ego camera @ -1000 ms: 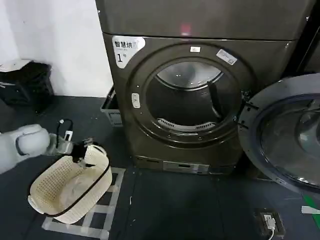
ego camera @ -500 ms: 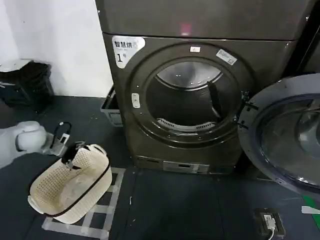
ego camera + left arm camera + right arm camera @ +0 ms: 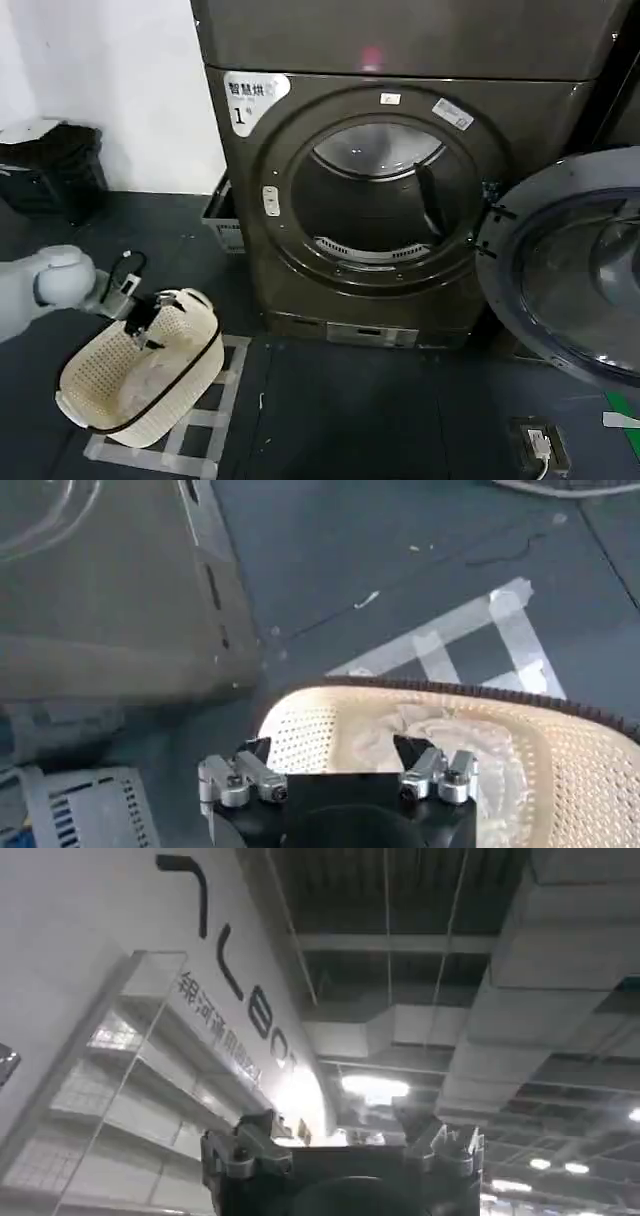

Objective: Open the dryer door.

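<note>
The left tool [image 3: 148, 318] hung low at the robot's left, over the far left rim of a cream perforated laundry basket [image 3: 140, 380] that sat on the dark floor [image 3: 350, 410]. In the left wrist view that tool [image 3: 338, 763] had its two metal-tipped fingers [image 3: 238, 777] spread apart with nothing between them, and the basket [image 3: 560, 770] lay directly beneath, a pale cloth [image 3: 440, 730] bunched in its bottom. The white rounded forearm of the left arm [image 3: 45, 290] reached in from the head view's left edge. Strips of pale tape [image 3: 200, 440] formed a grid on the floor under and beside the basket.

The right tool [image 3: 340, 1138] pointed upward toward a ceiling with lights and a white wall bearing dark lettering; its fingers stood apart and held nothing.

Beyond the basket stood the dark bronze dryer [image 3: 370, 200], marked with a label reading "1" at its upper left corner. Its round opening was uncovered, showing the drum [image 3: 375, 200] inside. The dryer door [image 3: 570, 270] was swung fully open to the robot's right on its hinge, its wide chrome rim and dark tinted glass facing outward, well apart from the left tool. A grey crate [image 3: 222, 222] sat on the floor against the dryer's left side, and a small device with a cable [image 3: 543, 445] lay on the floor under the open door. Dark bins [image 3: 50, 170] stood by the white wall at far left.
</note>
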Available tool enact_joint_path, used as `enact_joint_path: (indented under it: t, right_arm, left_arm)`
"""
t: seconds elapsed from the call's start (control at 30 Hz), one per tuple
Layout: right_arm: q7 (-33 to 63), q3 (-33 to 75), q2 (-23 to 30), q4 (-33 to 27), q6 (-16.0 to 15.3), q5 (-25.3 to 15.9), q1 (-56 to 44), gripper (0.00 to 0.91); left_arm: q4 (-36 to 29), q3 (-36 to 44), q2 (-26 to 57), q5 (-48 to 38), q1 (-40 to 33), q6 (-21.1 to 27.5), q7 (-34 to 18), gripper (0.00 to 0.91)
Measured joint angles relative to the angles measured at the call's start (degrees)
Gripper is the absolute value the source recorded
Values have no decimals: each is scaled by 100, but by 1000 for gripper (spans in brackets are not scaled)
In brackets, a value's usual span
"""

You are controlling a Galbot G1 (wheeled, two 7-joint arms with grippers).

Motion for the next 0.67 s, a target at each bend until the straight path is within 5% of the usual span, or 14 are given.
enact_joint_path:
  t: [0.67]
  right_arm:
    - [-2, -98, 78, 0, 40, -10, 104, 907]
  left_arm:
    - [246, 14, 86, 399, -215, -613, 550, 907]
